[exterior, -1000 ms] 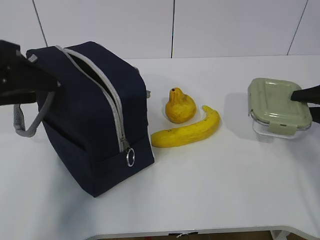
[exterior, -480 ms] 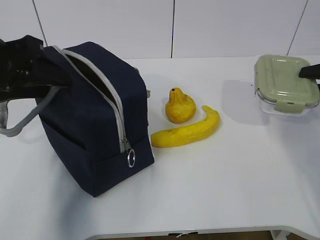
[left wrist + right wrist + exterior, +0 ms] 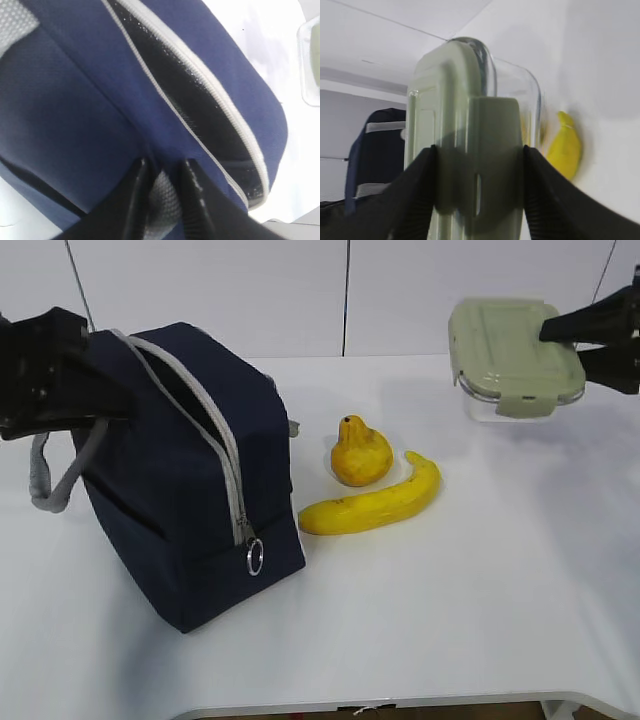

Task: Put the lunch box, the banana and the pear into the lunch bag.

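Tabletop near edge is bare across the lower frame, so there's room to sweep low there if I need it. Lunch bag sits left of centre, zipper run open along the top, ring pull hanging at the near corner. My left pincer is narrowed on the grey webbing handle at the bag's upper-left side; judging by the grip, that's to steady the bag and keep the mouth spread. Slot looks narrow in the left wrist view: dark interior, zipper edges close together, so that's the tight clearance.

Banana lies just right of the bag, centre frame, pear touching or nearly touching it behind. Both on the tabletop, not yet bagged.

Farther back, upper right: my right pincer grips the lunch box across lid and base at one short end, box lifted clear of the tabletop. Path left toward the bag mouth looks open above the fruit. I'd guess the box may need tilting to match the slot.
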